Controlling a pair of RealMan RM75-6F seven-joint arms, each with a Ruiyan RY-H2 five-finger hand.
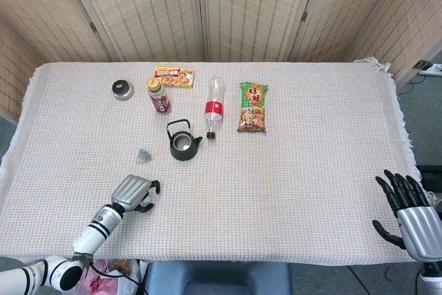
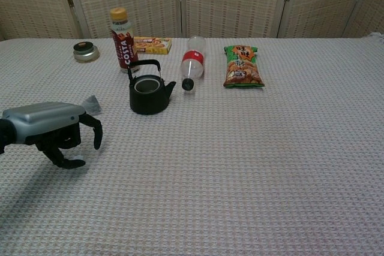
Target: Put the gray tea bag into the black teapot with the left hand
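"Two items concern me. The left hand [image 2: 55,131] sits low over the tablecloth [image 1: 311,170] near its front left corner, fingers curled down onto the small white paper tag [image 2: 75,161]. Whether it actually pinches the tag, I cannot tell."

"And the gray tea bag [image 1: 143,155] itself?"

"Lying on the cloth beyond the hand, just left of the black teapot [image 1: 182,141] (the string between bag and tag is too fine to trace)."

"Risks?"

"A weak hold on the tag would slip on lifting. A swinging bag could miss the teapot's open mouth or catch the raised handle, likely tipping the pot towards the plastic bottle [image 1: 214,108] lying beside it."

"Right hand [image 1: 407,213]?"

"Idle off the front right corner, fingers spread, holding nothing."
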